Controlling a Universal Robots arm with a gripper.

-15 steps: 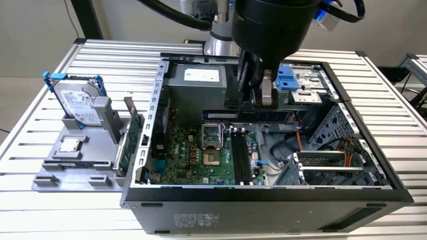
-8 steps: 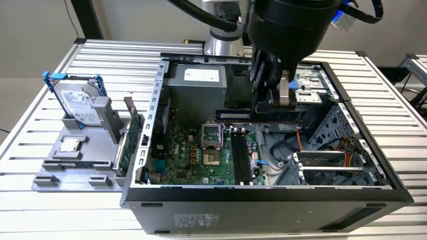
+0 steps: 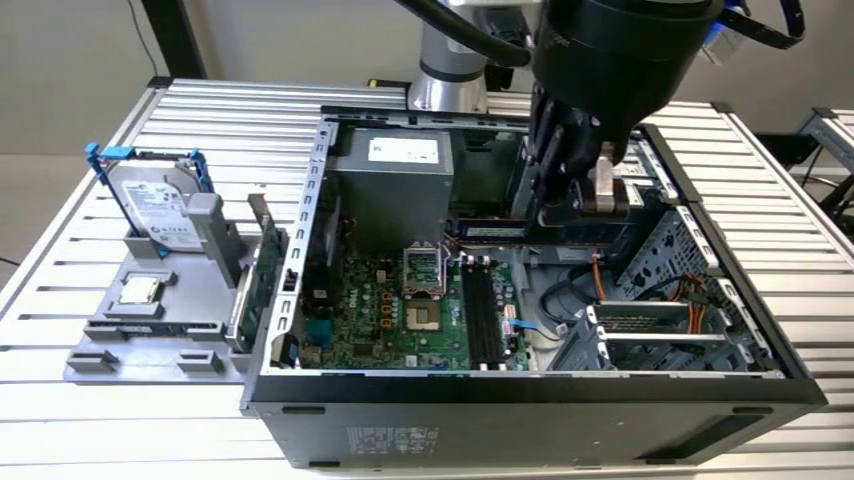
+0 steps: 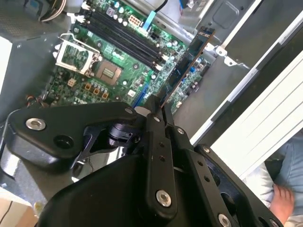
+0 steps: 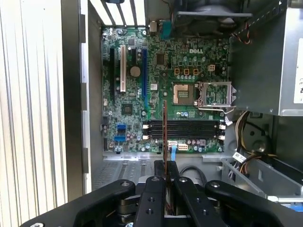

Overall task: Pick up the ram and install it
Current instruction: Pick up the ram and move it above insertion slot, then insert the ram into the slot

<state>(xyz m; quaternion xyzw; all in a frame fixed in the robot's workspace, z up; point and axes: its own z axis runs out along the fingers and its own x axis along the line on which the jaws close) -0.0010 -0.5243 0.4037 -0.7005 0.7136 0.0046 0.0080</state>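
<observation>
My gripper (image 3: 550, 216) hangs above the open computer case (image 3: 534, 385), shut on the ram (image 3: 483, 229), a thin blue-green stick that it holds above the motherboard (image 3: 380, 315). In the second wrist view the ram (image 4: 187, 64) sticks out from between the fingertips of the gripper (image 4: 158, 105) over the board. In the first wrist view the ram (image 5: 164, 125) shows edge-on, running out of the gripper (image 5: 164, 166) and crossing the black memory slots (image 5: 189, 128) below it. Those slots (image 3: 483, 315) lie well beneath the ram, apart from it.
A silver hard drive in a blue frame (image 3: 158, 205) and a green expansion card (image 3: 267, 262) stand in a grey holder (image 3: 140, 340) at the exterior view's left. The power supply (image 3: 390, 175) and drive cage (image 3: 667, 335) flank the board. A person's limb (image 4: 280, 198) is beside the table.
</observation>
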